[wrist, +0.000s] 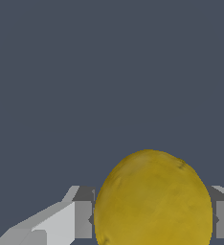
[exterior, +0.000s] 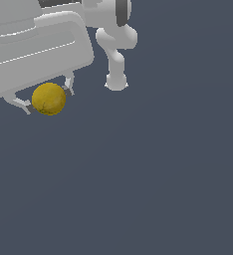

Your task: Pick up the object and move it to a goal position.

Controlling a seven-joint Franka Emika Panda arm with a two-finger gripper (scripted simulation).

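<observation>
Pincer (exterior: 46,97) sits at the exterior view's upper left, its two fingers on either side of the yellow ball (exterior: 49,99). In the wrist view the ball (wrist: 153,201) fills the gap between the finger pads (wrist: 83,219), which appear to touch it, so the pincer is judged closed on the ball. The grasp step appears complete. No goal marker is visible. The next move calls for steady transport without loosening the grip.
</observation>
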